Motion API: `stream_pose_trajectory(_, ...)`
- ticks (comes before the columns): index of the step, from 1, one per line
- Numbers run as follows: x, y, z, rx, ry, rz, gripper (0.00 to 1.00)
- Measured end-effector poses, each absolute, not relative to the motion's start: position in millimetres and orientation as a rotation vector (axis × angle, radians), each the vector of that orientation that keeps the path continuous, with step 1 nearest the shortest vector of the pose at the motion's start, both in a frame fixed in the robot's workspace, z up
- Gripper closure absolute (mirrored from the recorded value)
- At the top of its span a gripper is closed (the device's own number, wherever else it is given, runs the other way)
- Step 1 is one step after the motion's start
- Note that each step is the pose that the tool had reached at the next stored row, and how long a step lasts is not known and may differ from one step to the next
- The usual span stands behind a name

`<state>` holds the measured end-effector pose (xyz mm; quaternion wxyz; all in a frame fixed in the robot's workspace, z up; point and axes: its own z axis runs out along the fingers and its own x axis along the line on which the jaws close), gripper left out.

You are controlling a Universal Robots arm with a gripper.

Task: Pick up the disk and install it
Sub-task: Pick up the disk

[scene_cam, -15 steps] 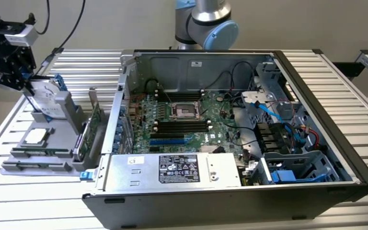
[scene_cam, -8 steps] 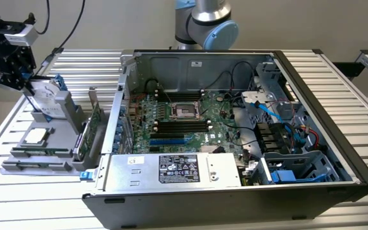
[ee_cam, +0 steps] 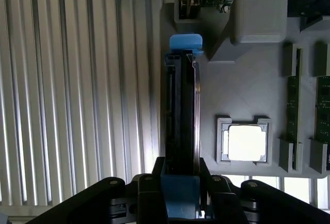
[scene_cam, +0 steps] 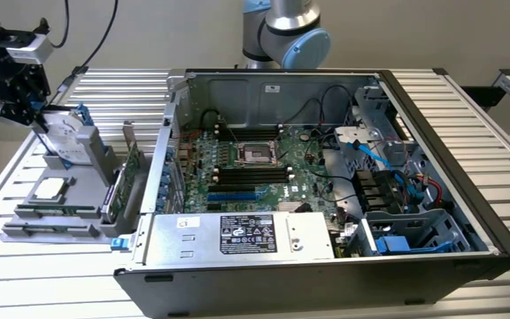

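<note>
Wrist view, nearest item: gripper (ee_cam: 180,185), black, its two fingers (ee_cam: 158,182) clenched on the flat sides of the disk (ee_cam: 181,115), grasping it at one end of the blue carrier (ee_cam: 180,198). The disk appears edge-on: a thin dark slab with one bright metal rim, and a rounded blue tab (ee_cam: 185,42) at its far end. Just beside it lies the grey fixture (ee_cam: 232,95), matte moulded plastic with a square pocket holding the CPU chip (ee_cam: 247,142), which glares white. Further along the fixture, narrow slots hold green memory cards (ee_cam: 294,113) on edge. On the disk's other side run the bright ribbed aluminium slats of the table (ee_cam: 77,90), giving open room alongside.

Exterior view, from off the arm:
- Computer case (scene_cam: 467,219): black, lid off, right next to the fixture, toward the exterior view's right.
- Power supply (scene_cam: 237,236): silver box with a printed label, along the case's near wall.
- Drive cage (scene_cam: 414,232): grey with blue trim, in the near corner on the exterior view's right.
- Disk: its broad silver face shows here, framed in blue. It leans slightly at the exterior view's left, with its lower end down at the fixture's upright rack and the gripper over its upper end. Whether it has lifted clear of the rack cannot be told.
- Motherboard (scene_cam: 246,166): green, with a square socket and dark slots.
- Robot arm (scene_cam: 295,36): grey with a pale blue cap, behind the case
</note>
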<state>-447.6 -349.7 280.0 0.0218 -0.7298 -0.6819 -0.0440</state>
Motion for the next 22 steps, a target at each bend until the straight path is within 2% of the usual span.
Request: stream_pose_trajectory(22,-448.6,-346.9,279.5,-2.263,-2.12,-0.142,0.66)
